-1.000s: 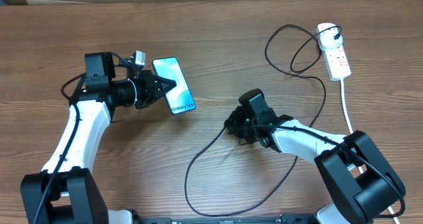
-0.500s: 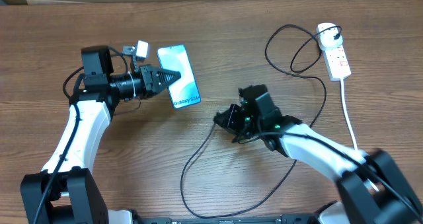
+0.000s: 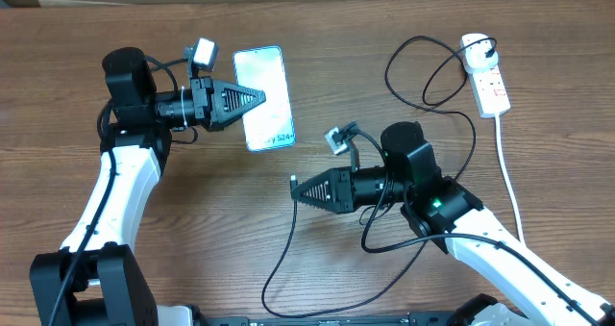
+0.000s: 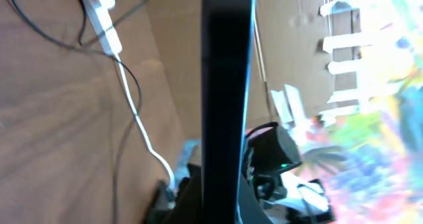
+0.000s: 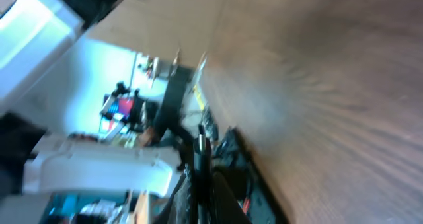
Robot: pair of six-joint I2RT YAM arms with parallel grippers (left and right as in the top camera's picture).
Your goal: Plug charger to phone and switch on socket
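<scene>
My left gripper (image 3: 258,99) is shut on the phone (image 3: 264,97), a slim teal-screened phone held up above the table at upper centre-left. In the left wrist view the phone (image 4: 227,92) shows edge-on as a dark vertical bar between the jaws. My right gripper (image 3: 298,189) is shut on the charger's small plug tip (image 3: 292,182), below and right of the phone; its thin black cable (image 3: 288,249) loops down and back to the socket (image 3: 485,76), a white power strip at upper right. In the blurred right wrist view the tip (image 5: 201,141) stands between the jaws.
The socket's thick white cord (image 3: 507,172) runs down the right side of the wooden table (image 3: 384,18). The black cable forms a loop (image 3: 423,71) left of the socket and a large loop at the front centre. Cardboard lines the far edge.
My left gripper raised and turned the phone toward upright and further back. My right arm swung round to point left, lifting the charger tip up off the table toward the phone.
</scene>
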